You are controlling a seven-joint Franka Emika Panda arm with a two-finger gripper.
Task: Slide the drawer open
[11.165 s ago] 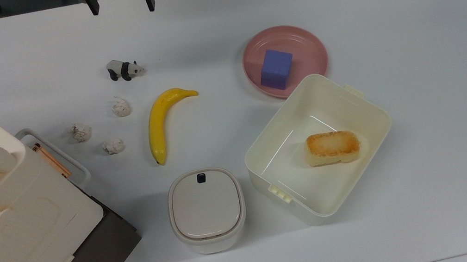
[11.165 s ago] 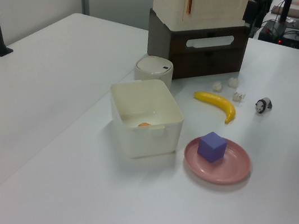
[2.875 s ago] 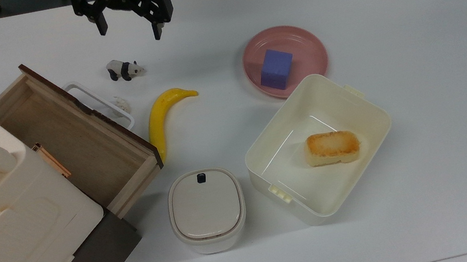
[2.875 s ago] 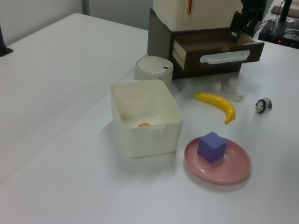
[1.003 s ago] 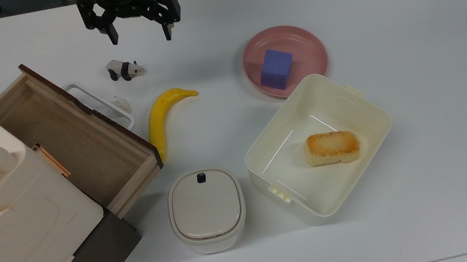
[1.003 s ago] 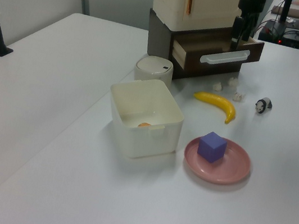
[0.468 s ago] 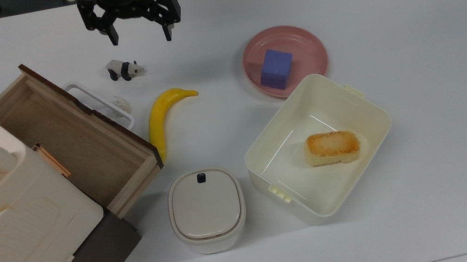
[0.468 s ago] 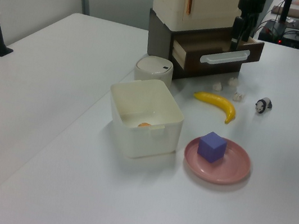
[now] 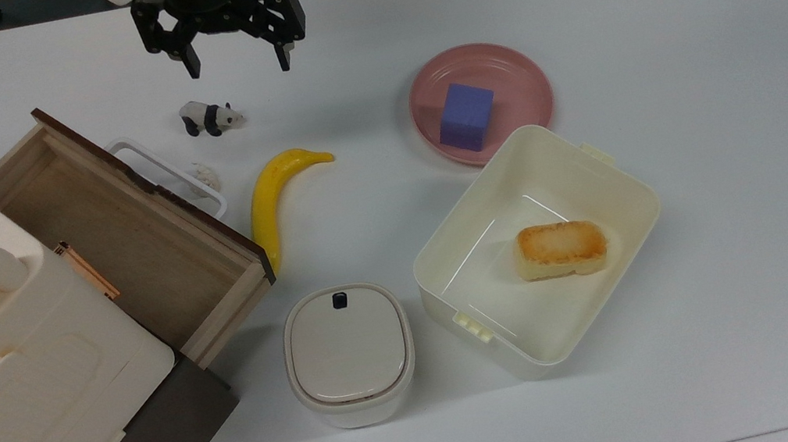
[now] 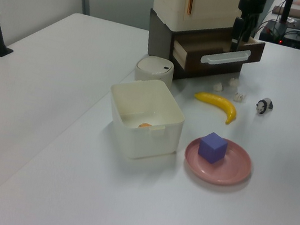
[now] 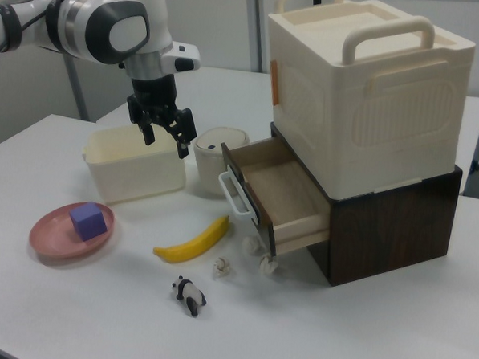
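The drawer (image 9: 128,239) stands pulled out of the dark cabinet (image 11: 390,228) at the top view's 9 o'clock, its pale wooden inside bare, its white loop handle (image 9: 170,179) facing the table's (image 9: 691,47) middle. The pincer (image 9: 234,63) hangs at 12 o'clock in the top view, fingers spread wide, holding and touching nothing. Beneath it stands a small panda figure (image 9: 210,117); a smooth curved banana (image 9: 276,200) lies just beside the drawer's front. A lidded white bin (image 9: 348,353) stands toward 6 o'clock; a cream plastic container (image 9: 536,246) and a pink plate (image 9: 523,86) bearing a purple cube (image 9: 465,115) lie toward 3 o'clock.
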